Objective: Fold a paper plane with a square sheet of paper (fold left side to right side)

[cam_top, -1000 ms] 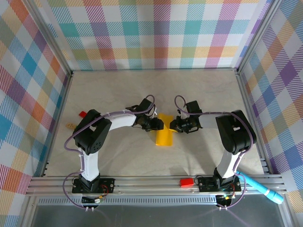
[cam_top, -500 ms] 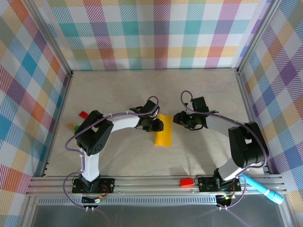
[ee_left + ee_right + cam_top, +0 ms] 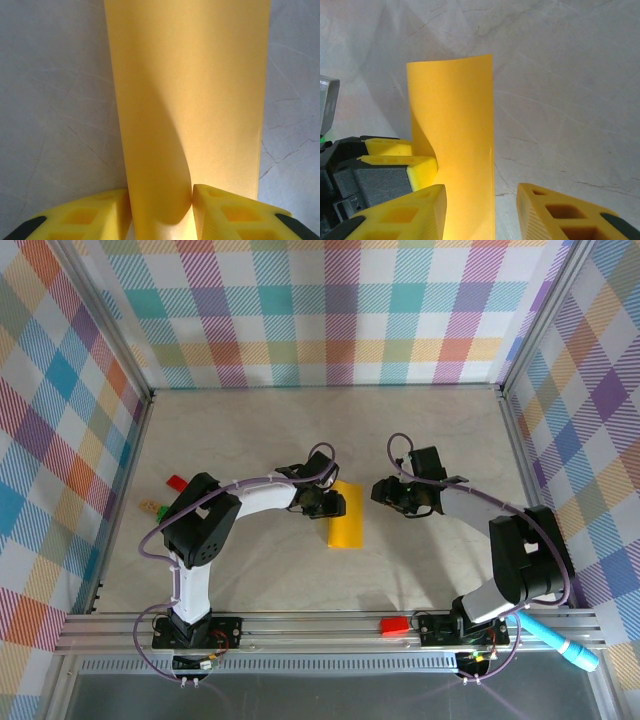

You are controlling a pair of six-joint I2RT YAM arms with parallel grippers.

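Observation:
The square sheet of paper (image 3: 348, 525), yellow-orange, lies folded in half as a narrow upright strip mid-table. My left gripper (image 3: 331, 504) reaches it from the left at the upper part of its left edge. In the left wrist view the sheet (image 3: 200, 90) bulges up and its rounded fold sits between my left gripper's (image 3: 160, 192) two parted yellow fingers. My right gripper (image 3: 380, 492) stands to the right of the strip, apart from it. Its jaws (image 3: 481, 192) are open, and the sheet (image 3: 455, 110) lies flat below them with its right edge free.
A small red block (image 3: 175, 481) and a wooden piece (image 3: 150, 506) lie at the left edge of the table. Another red block (image 3: 395, 625) rests on the front rail. A light blue pen-like cylinder (image 3: 560, 640) lies at the front right. Plaid walls enclose the table.
My right gripper has opened, let go of the sheet and drawn back to the right. The left gripper has stayed in place, as has the strip.

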